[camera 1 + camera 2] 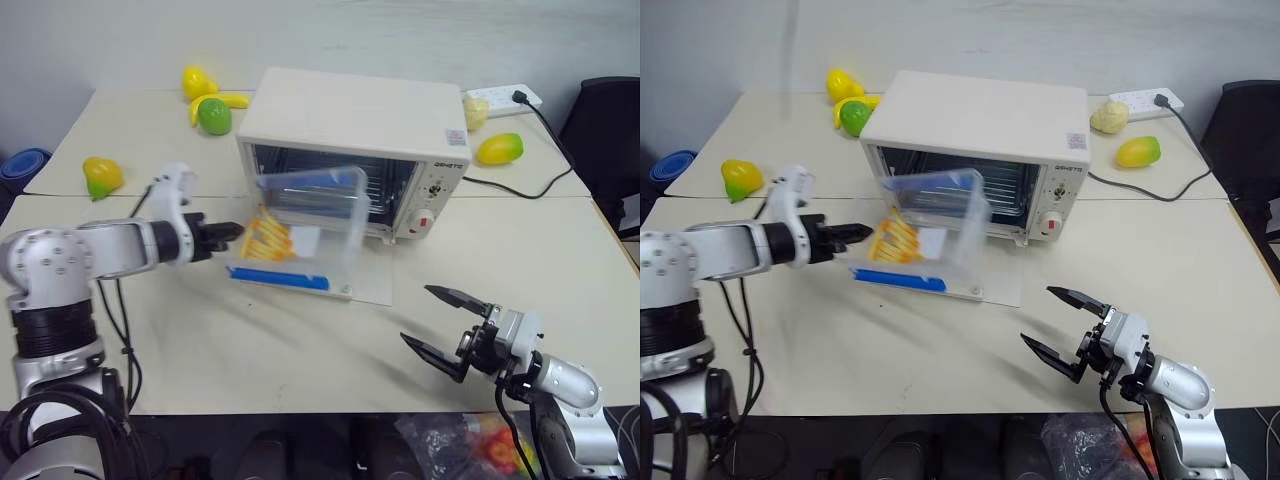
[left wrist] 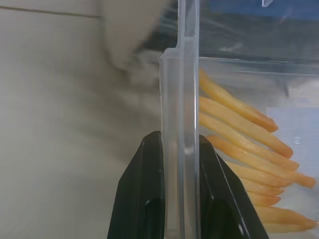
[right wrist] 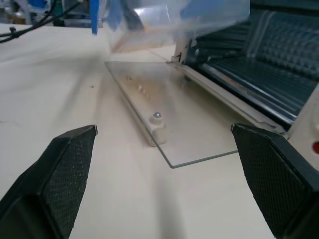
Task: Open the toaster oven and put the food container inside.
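Observation:
The cream-white toaster oven (image 1: 350, 120) stands at the middle of the table with its glass door (image 1: 365, 285) folded down flat onto the tabletop. My left gripper (image 1: 232, 233) is shut on the left rim of the clear food container (image 1: 310, 225). It holds the container tilted on edge above the door, in front of the oven's opening. Yellow fries (image 2: 239, 149) show inside, and the black fingers (image 2: 144, 199) pinch the rim. My right gripper (image 1: 440, 322) stands open near the table's front right, empty, facing the door (image 3: 164, 114).
Toy fruits lie behind the oven at left (image 1: 214, 116), at the far left (image 1: 102, 176) and at the back right (image 1: 500, 149). A power strip (image 1: 503, 98) with a black cable sits at the back right. A black chair (image 1: 610, 130) stands beyond the right edge.

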